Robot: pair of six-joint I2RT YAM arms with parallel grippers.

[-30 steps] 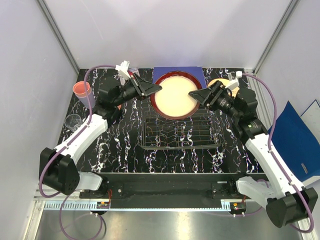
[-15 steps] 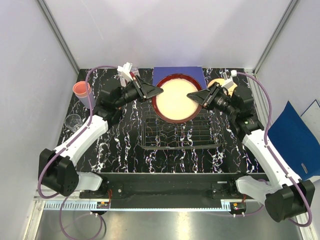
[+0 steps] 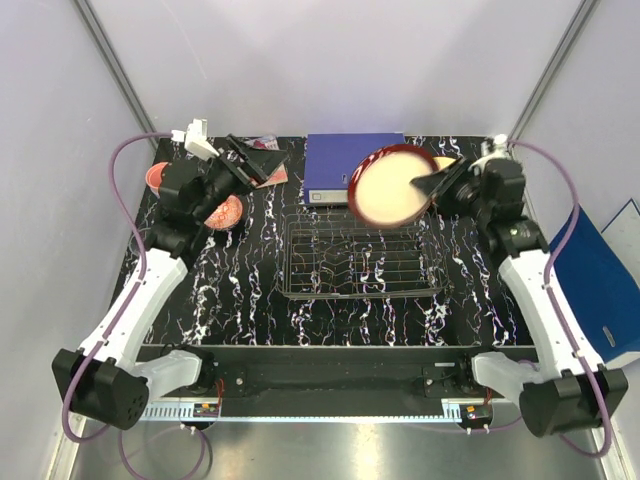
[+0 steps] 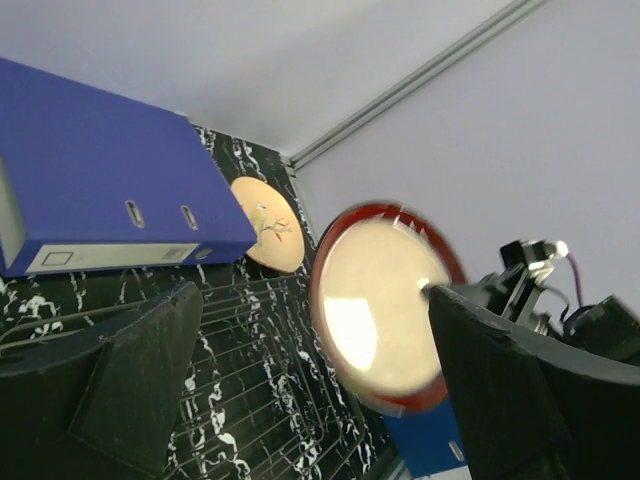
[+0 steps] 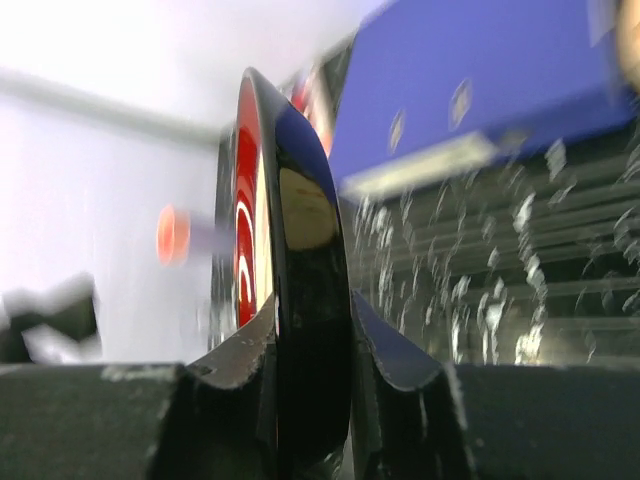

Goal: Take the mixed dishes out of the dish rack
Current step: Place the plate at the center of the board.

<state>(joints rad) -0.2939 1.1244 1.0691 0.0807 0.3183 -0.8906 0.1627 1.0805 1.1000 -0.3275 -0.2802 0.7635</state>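
Above the back edge of the dish rack, we see the red-rimmed cream bowl held clear of the wires and tipped steeply, its cream inside facing the left side of the table. The right gripper has both fingers pressed onto the bowl's right rim; in the right wrist view the rim stands edge-on, pinched between the 2 black pads. The bowl hangs just in front of the blue binder, which lies flat at the back of the black marbled table.

At the back left, the left gripper hovers with its fingers spread wide and nothing between them; in its wrist view the 2 fingers frame the bowl from well apart. Below its arm we see a red-white patterned bowl on the table, with the pink cup just to its left. The cream painted plate lies flat by the binder's right end. The rack sits at the middle of the table, between the 2 arms.
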